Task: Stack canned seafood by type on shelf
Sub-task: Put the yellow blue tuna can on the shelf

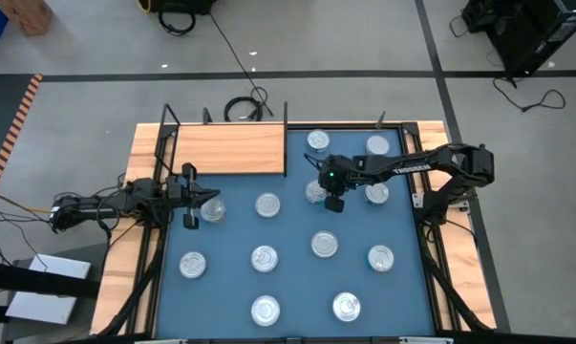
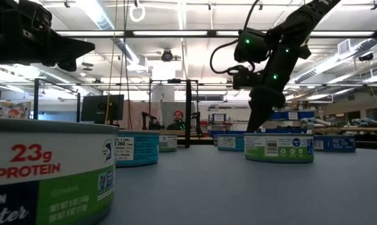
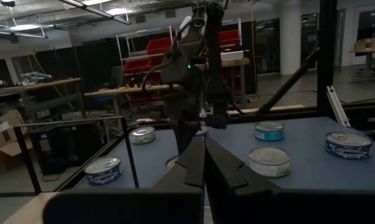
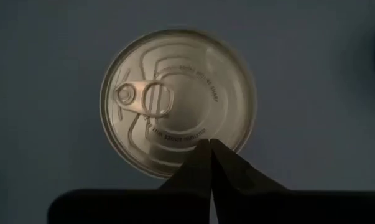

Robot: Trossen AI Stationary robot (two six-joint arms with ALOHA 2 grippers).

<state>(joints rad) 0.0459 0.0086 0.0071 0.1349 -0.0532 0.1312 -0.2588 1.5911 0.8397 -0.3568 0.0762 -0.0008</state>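
Several low round silver tins (image 1: 264, 258) lie spread over the blue mat (image 1: 292, 287). The shelf (image 1: 230, 148), a wooden board with black uprights, stands at the mat's far left corner and carries no tin. My right gripper (image 4: 210, 144) is shut and points down over one tin's lid (image 4: 178, 102), near that lid's rim. This tin (image 1: 315, 192) sits just right of the shelf. My left gripper (image 3: 204, 148) is shut and lies level, pointing toward the table's right. It is raised above the mat near a tin (image 1: 211, 209) at the left edge.
More tins stand around the right gripper: two at the far edge (image 1: 318, 141) (image 1: 377, 145) and one to its right (image 1: 376, 193). A black cable (image 1: 242, 108) lies on the floor behind the shelf. Bare mat shows between the tins. In the low view a person (image 2: 177, 119) sits far off.
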